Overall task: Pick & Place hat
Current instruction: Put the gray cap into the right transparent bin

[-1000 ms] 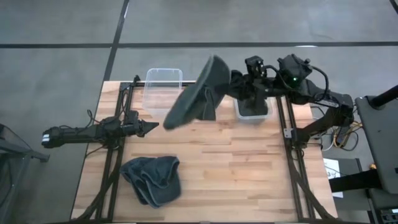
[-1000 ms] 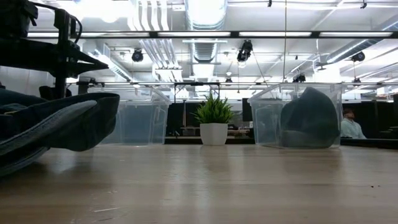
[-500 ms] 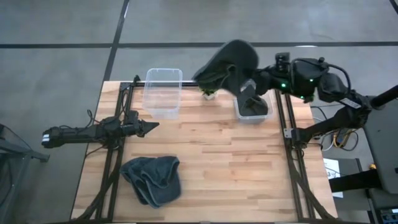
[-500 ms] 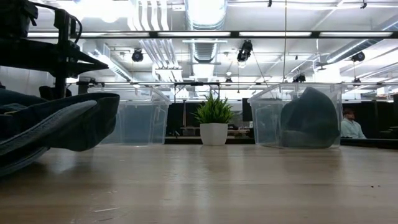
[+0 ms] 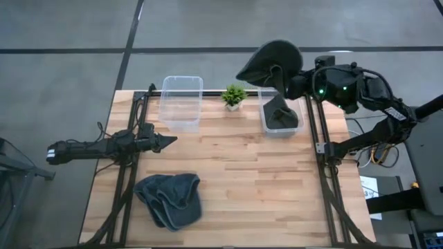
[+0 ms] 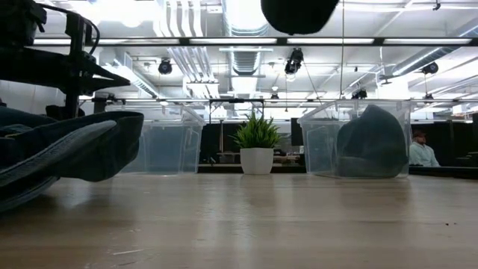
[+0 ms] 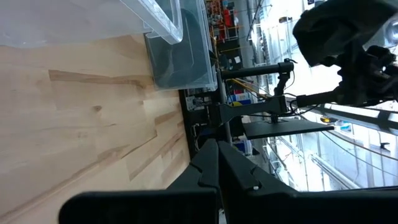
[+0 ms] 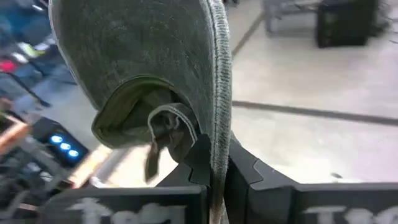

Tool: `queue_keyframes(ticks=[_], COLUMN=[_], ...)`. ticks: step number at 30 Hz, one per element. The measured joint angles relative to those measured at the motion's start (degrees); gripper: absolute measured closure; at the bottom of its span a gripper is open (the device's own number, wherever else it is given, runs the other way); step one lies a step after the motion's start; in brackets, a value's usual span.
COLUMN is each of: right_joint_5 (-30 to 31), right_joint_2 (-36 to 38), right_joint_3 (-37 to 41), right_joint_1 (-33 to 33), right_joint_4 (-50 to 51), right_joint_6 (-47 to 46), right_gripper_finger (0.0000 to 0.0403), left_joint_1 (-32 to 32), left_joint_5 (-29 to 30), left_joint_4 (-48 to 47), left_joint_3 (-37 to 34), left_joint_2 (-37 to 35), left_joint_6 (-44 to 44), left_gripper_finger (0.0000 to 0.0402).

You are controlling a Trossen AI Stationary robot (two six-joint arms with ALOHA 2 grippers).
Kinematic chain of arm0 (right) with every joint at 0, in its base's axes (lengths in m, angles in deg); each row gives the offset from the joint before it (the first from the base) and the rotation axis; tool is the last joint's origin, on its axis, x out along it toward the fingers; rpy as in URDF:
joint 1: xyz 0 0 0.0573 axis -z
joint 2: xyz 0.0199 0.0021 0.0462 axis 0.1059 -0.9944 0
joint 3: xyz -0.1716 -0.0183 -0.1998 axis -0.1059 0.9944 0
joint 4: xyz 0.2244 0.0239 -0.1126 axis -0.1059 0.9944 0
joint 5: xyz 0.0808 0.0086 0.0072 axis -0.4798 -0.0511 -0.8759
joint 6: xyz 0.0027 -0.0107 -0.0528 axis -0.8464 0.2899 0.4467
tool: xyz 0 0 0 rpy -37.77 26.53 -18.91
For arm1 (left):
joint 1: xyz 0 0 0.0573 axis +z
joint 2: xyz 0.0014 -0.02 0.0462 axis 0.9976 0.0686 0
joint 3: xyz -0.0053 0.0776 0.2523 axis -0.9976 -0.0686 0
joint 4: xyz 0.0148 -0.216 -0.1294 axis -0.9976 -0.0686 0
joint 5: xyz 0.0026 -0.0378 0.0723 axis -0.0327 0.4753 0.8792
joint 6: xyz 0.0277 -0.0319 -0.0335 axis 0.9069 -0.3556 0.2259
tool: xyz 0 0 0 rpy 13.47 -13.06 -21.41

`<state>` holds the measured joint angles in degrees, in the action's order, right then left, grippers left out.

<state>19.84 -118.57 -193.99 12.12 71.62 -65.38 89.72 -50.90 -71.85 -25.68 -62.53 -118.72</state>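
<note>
The right end effector (image 5: 294,84) is raised above the far right corner of the desk (image 5: 235,187), clenched on a dark grey hat (image 5: 271,60). In the right wrist view its two dark fingers (image 8: 202,158) pinch the hat's edge between them, and the hat (image 8: 149,68) hangs open with its inner band showing. From overhead, the hat sits over the desk's far edge, just beyond a small clear bin (image 5: 280,117) that already has another dark hat (image 5: 280,115) inside it. In the low view only the bottom of the held hat (image 6: 299,13) shows, high above the desk.

A little potted plant (image 5: 234,96) stands between that bin and a second clear bin (image 5: 181,102) to its left. A pile of dark hats (image 5: 169,198) lies on the near left part of the desk.

The left end effector (image 5: 168,140) waits low over the left side of the desk, its fingers closed together to a point, grasping nothing.
</note>
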Motion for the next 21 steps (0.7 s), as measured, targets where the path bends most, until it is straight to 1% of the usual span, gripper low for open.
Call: queue_keyframes(ticks=[4,6,8,11,12,15,17,18,19,21], right_joint_5=[-0.1,-1.1,-3.5,-9.5,-11.3,-16.7,-21.0,-22.9,-23.9,-25.2], right_joint_2=[-3.5,-6.1,-8.9,-13.2,-14.7,-18.0,-18.5,-19.0,-19.5,-20.3], right_joint_3=[-8.6,-13.5,-18.5,-25.1,-27.0,-30.5,-29.8,-29.6,-29.6,-29.3], right_joint_1=[3.1,5.0,7.5,12.0,13.6,17.4,20.3,22.2,23.9,26.5], right_joint_4=[12.2,17.7,22.6,29.0,30.2,29.3,27.6,28.8,30.2,29.6], right_joint_6=[-1.7,-2.7,-2.8,-2.1,-1.1,2.5,3.3,3.4,3.6,4.7], right_gripper_finger=[0.0391,0.0391,0.0391,0.0391,0.0391,0.0391,0.0391,0.0391,0.0391,0.0391], left_joint_1=[0.0,0.0,0.0,0.0,0.0,0.0,0.0,0.0,0.0,0.0], left_joint_5=[1.4,1.7,1.7,1.7,1.7,1.7,1.7,1.7,1.7,1.7], left_joint_4=[-0.1,-0.3,-0.6,-0.6,-0.6,-0.7,-0.9,-0.9,-0.9,-0.9], left_joint_3=[0.0,0.0,0.0,0.0,0.0,0.0,0.0,0.0,0.0,0.0], left_joint_2=[0.0,0.0,0.0,0.0,0.0,0.0,0.0,0.0,0.0,0.0], left_joint_6=[0.0,0.0,0.0,0.0,0.0,0.0,0.0,0.0,0.0,0.0], left_gripper_finger=[0.0401,0.0401,0.0401,0.0401,0.0401,0.0401,0.0401,0.0401,0.0401,0.0401])
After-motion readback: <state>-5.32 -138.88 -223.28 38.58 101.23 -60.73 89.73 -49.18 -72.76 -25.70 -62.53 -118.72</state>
